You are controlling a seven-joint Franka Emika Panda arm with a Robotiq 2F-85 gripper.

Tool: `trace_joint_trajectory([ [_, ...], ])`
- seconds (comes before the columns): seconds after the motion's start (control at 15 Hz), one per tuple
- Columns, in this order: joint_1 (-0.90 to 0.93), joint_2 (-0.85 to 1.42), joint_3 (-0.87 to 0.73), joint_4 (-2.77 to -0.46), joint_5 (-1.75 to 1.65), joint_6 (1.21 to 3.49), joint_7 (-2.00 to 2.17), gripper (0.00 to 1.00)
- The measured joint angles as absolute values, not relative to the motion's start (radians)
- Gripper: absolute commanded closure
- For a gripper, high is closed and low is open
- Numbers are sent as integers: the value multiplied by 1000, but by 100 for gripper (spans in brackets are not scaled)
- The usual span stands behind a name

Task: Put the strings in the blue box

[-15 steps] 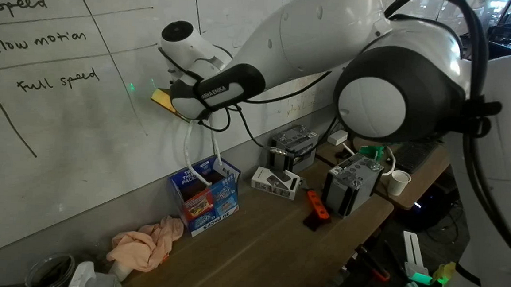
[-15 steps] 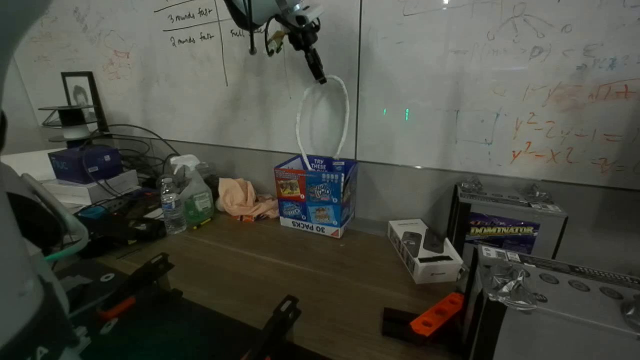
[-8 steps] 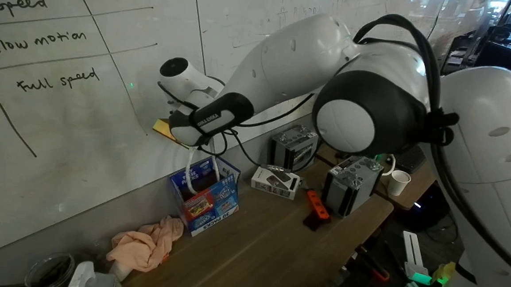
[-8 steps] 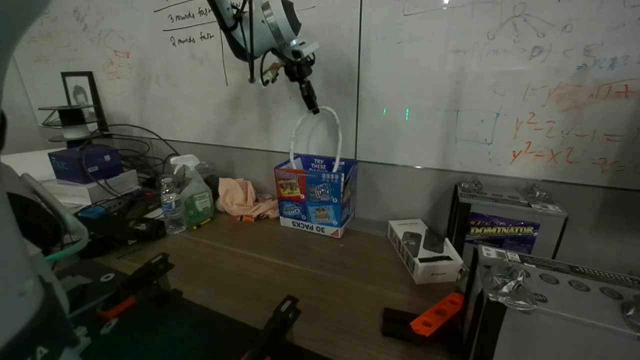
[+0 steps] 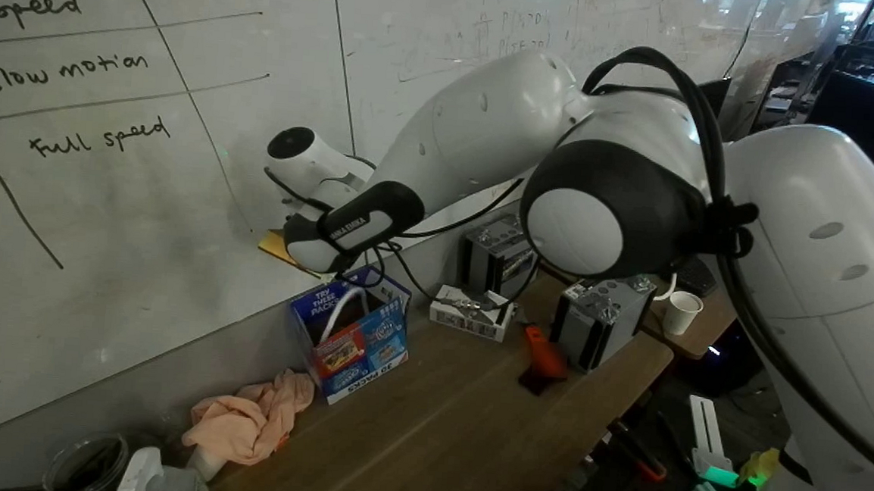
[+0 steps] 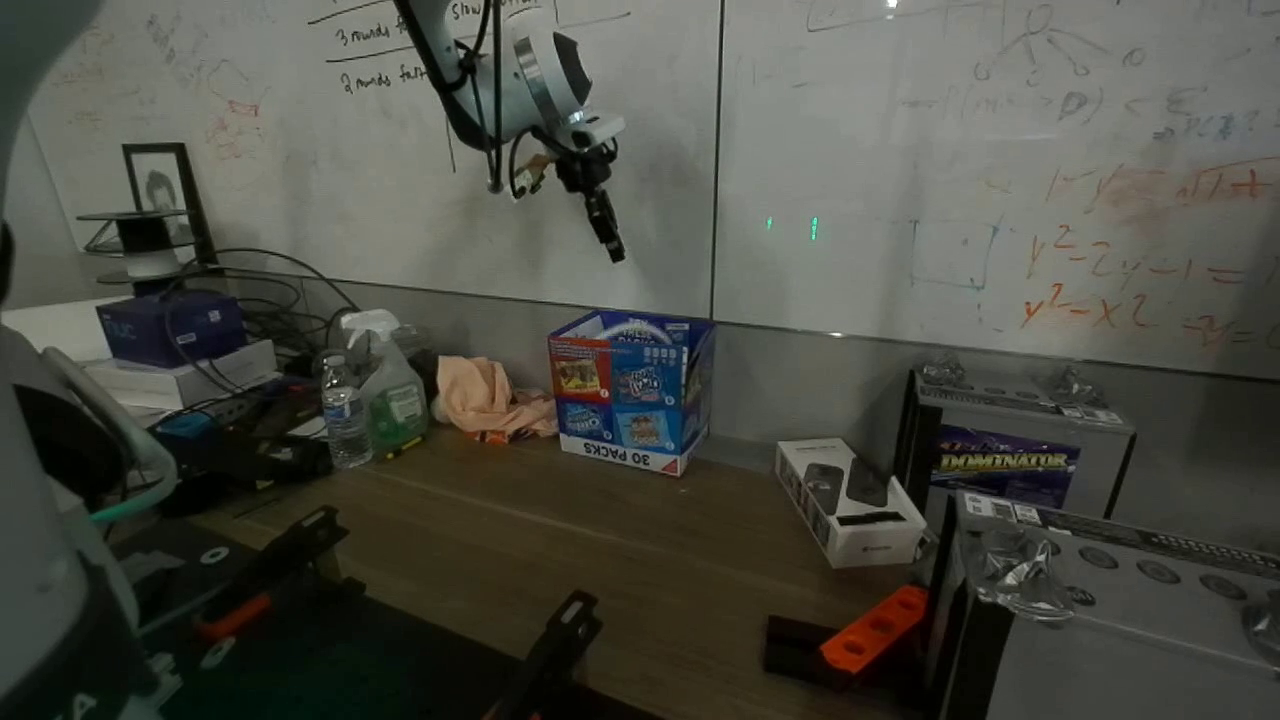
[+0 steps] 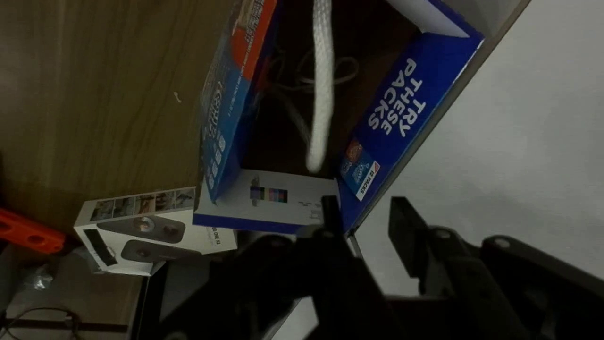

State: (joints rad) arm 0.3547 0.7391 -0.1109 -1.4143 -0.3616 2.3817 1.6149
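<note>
The blue box (image 5: pixel 360 356) stands open-topped on the table against the whiteboard; it also shows in an exterior view (image 6: pixel 632 400) and the wrist view (image 7: pixel 424 80). A thick white string (image 7: pixel 323 85) is at the box's mouth, its looped top near the rim in both exterior views (image 5: pixel 339 312) (image 6: pixel 640 326). Thinner strings (image 7: pixel 349 71) lie inside on the dark box floor. My gripper (image 7: pixel 362 208) is open with nothing between its fingers. It hangs above the box, apart from the string, in an exterior view (image 6: pixel 617 256).
A white printed box (image 6: pixel 850 500) and grey batteries (image 6: pixel 1015 440) stand along the wall. An orange tool (image 6: pixel 875 628) lies in front. A peach cloth (image 6: pixel 490 398), a spray bottle (image 6: pixel 385 385) and a water bottle (image 6: pixel 345 415) are beside the blue box. The whiteboard (image 6: pixel 850 150) is close behind.
My arm has moved down towards the box with the string. The gripper has opened and let go, and the string has dropped from the fingers into the box.
</note>
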Motion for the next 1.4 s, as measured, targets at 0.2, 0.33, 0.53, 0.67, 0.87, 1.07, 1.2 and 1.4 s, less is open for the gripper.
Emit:
trace_joint_trajectory([
  [0.2,343,739,-110,-1419,-362,2380,1516,13],
  [0.33,321,734,-102,-1433,-360,2380,1390,0],
  [0.53,262,692,-81,-1492,-358,2377,1182,0],
  [0.67,193,628,-43,-1561,-358,2377,1036,0],
  [0.87,66,503,31,-1683,-355,2359,813,0],
  [1.07,-35,365,80,-1828,-322,2341,583,0],
  [1.2,-80,268,94,-1934,-292,2337,429,0],
  [1.4,-99,116,75,-2092,-245,2336,215,0],
])
